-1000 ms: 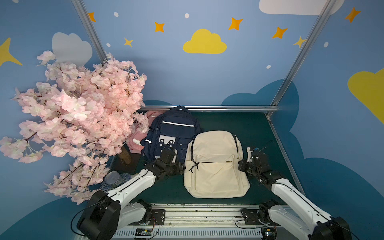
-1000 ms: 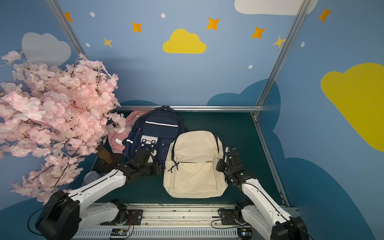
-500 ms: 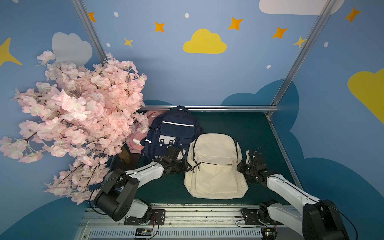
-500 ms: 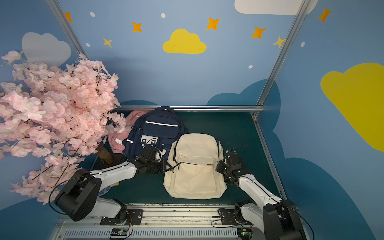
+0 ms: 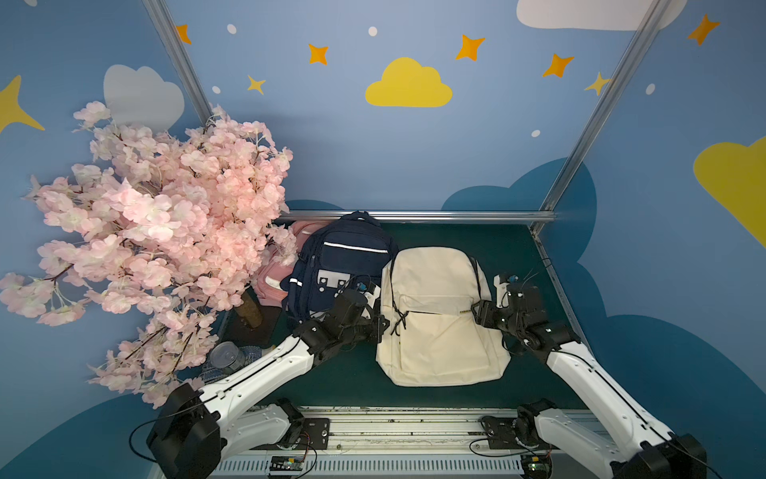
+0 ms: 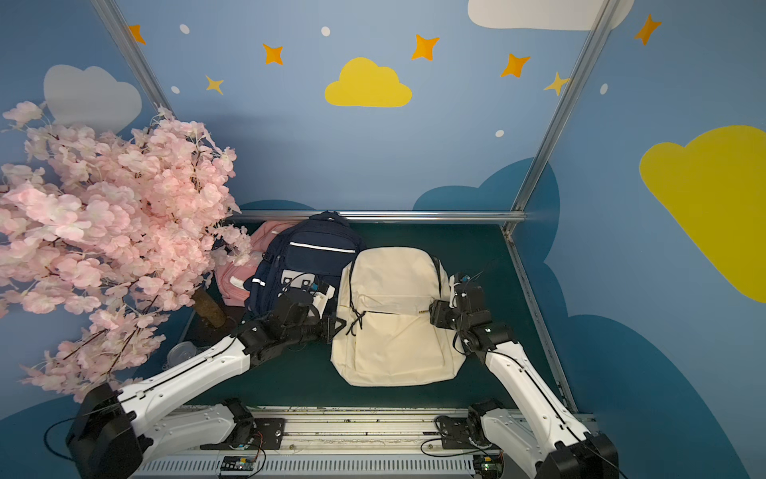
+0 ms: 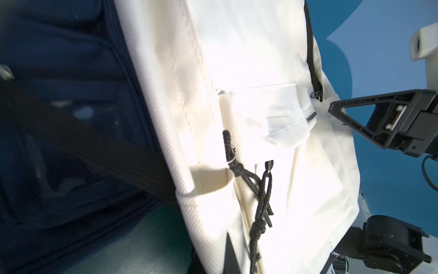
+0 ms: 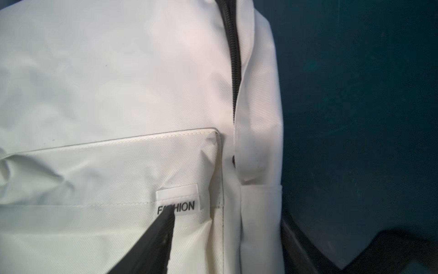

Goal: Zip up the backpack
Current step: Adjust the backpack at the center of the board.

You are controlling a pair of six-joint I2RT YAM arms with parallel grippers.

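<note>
So the left gripper point(image 5: 379, 326) is pressed together right at the edge of the cream backpack point(image 5: 435, 323). It's touching the fabric, but I honestly can't tell if it's actually pinching any. Just past its tip, the black cords point(image 7: 262, 189) on the zipper pulls hang loose over the front pocket. The backpack lies flat on the green mat point(image 5: 497, 244), right between the two grippers. On the opposite side the right gripper point(image 5: 478, 311) is spread wide. One of its fingers point(image 8: 154, 242) sits over the little label point(image 8: 183, 201) on the pocket corner, and the other is off the side of the bag, over the mat. Ahead of the gap between the two fingers the black zipper point(image 8: 233, 59) runs up the bag's side. Behind the left gripper there's a navy backpack point(image 5: 340, 257) touching the cream one. Farther out on that side are a pink bag point(image 5: 271, 282) and a big pink blossom tree point(image 5: 157, 232).
</note>
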